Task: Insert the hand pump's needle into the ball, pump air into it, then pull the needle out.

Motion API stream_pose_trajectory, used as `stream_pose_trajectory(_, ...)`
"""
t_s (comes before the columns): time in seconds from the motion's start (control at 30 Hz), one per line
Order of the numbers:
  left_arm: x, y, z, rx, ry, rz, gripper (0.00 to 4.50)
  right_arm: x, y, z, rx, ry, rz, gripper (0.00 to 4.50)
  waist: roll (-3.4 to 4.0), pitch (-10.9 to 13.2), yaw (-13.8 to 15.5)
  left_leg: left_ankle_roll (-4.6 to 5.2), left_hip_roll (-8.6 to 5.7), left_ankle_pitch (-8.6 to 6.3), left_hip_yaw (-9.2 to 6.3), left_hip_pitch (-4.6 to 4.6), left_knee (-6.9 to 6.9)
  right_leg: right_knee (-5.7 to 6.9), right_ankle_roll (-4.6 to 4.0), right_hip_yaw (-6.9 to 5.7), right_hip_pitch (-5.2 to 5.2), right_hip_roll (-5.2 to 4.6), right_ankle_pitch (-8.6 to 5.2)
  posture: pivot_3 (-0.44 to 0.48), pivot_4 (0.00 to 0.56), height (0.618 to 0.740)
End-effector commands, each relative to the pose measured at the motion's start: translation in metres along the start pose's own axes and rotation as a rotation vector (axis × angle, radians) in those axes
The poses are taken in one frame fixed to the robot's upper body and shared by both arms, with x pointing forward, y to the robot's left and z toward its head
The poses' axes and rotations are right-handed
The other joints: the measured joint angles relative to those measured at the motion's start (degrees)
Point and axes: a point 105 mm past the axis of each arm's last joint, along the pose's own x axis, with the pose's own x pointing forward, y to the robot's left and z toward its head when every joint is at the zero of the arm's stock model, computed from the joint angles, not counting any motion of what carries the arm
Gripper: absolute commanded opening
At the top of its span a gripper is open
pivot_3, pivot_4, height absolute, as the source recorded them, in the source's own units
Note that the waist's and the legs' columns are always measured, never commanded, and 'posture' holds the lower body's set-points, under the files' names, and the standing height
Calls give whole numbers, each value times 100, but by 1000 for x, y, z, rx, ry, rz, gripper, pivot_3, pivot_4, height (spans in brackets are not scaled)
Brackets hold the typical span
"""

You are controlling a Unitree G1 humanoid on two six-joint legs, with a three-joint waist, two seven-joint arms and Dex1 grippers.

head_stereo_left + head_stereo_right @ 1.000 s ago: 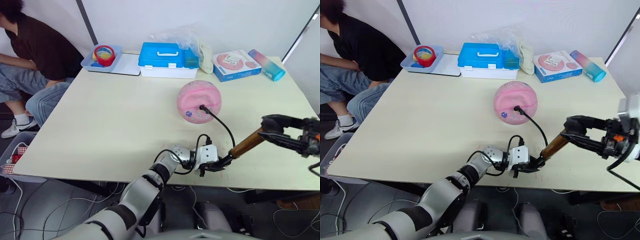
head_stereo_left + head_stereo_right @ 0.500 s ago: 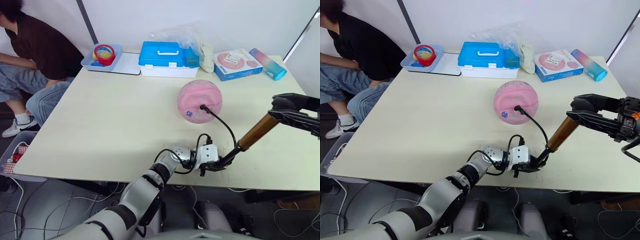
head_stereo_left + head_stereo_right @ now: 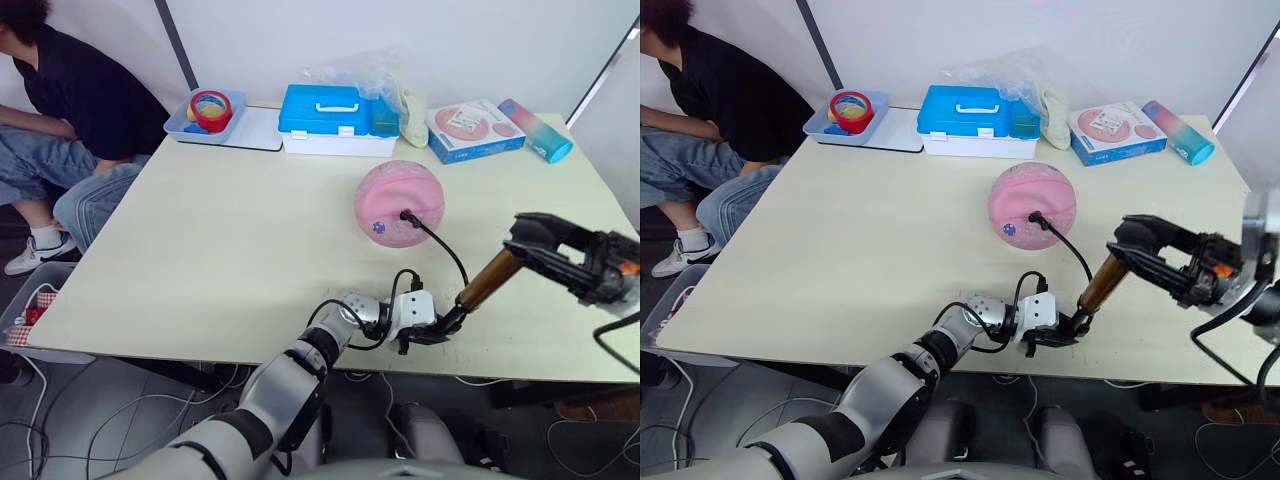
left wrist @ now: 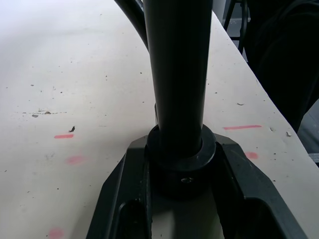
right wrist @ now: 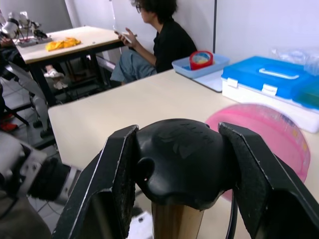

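With the left gripper (image 3: 432, 334) clamped on the black base cap of the slim bronze-gold hand pump (image 3: 484, 282) at the near table edge and the right gripper (image 5: 182, 164) clenched on its handle, strokes should follow its axis, slanting up-right, needle apparently seated in the pink rubber ball (image 3: 398, 203).

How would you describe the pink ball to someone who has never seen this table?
On the pale table, look in front of the blue plastic case at the far edge. The ball lies there alone, the only round pink thing, with a black hose plugged into its near side.
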Motion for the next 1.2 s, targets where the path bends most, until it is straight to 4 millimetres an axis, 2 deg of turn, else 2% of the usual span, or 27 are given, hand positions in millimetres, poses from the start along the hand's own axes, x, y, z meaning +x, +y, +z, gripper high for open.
stream_pose_trajectory(0.03,13,-24,-9,-16,39,-103,1081,-1,-2,-33,32,60,-22,2047,-2,-2,-2,0,0,0,1,1,0,0,-12,0,0,0,-7,0,150,740)
stream_pose_trajectory(0.23,13,-24,-7,-16,35,-103,1081,-3,0,-76,63,117,-43,2047,-2,-3,-1,0,0,0,1,8,0,0,-13,0,5,2,-8,0,150,740)
stream_pose_trajectory(0.33,14,-24,-7,-16,34,-103,1081,-3,-2,-83,58,119,-56,2047,-2,-3,-2,0,0,0,2,9,0,0,-13,1,6,1,-8,0,150,740)
stream_pose_trajectory(0.43,14,-24,-7,-16,34,-104,1081,-4,-2,-80,53,90,-67,2047,0,-4,0,0,0,0,1,9,0,0,-13,0,6,2,-8,0,150,740)
stream_pose_trajectory(0.6,13,-24,-7,-16,37,-106,1081,-4,-2,-57,11,44,-56,2047,0,-3,1,0,0,0,2,9,0,0,-13,0,6,1,-8,0,150,740)
stream_pose_trajectory(0.87,12,-21,-7,-18,42,-94,1081,-11,-2,-3,-109,-24,-37,2047,6,0,1,0,0,0,2,7,-1,0,-13,0,4,0,-8,0,150,740)
stream_pose_trajectory(1.2,13,-22,-7,-14,39,-98,1081,-21,2,65,-154,-67,-2,2046,5,1,3,0,-2,0,4,4,0,0,-13,1,3,-4,-8,0,150,740)
